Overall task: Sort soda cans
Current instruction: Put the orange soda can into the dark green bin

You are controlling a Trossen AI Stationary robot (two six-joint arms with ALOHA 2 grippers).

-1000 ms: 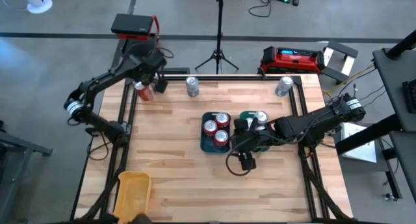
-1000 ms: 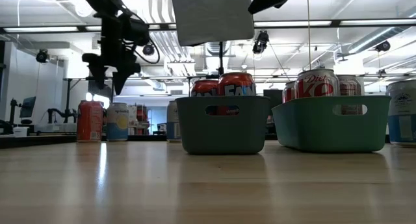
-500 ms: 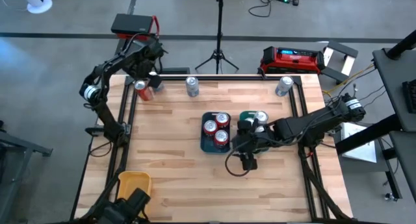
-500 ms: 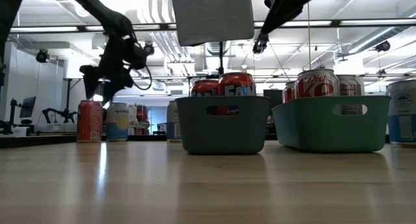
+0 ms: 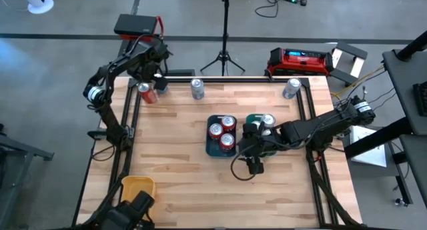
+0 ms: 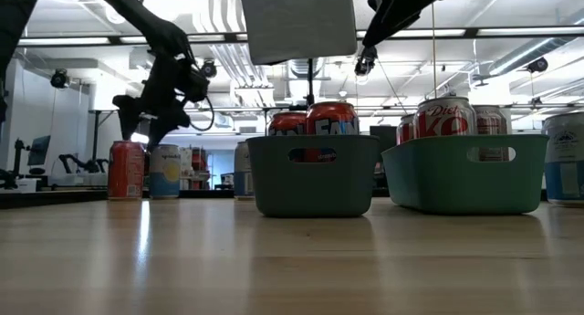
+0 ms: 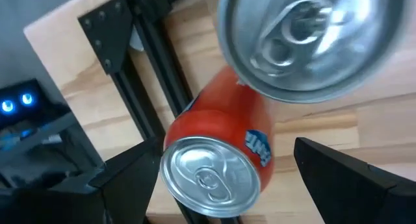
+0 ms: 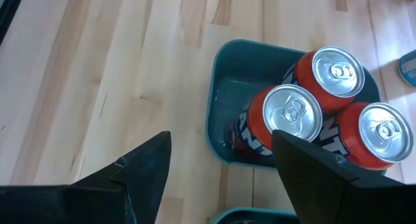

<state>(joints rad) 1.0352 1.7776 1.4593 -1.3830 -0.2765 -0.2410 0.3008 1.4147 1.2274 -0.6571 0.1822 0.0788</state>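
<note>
The left gripper (image 5: 152, 85), fingers spread, hangs over the orange soda can (image 7: 218, 156) at the bench's (image 5: 173, 157) far left corner, apparently set to grasp; next it must descend squarely. The right gripper (image 8: 221, 165), fingers apart, waits beside the dark tray (image 8: 224, 120) holding three orange cans mid-bench. A tripod (image 5: 223, 53) stands beyond.
</note>
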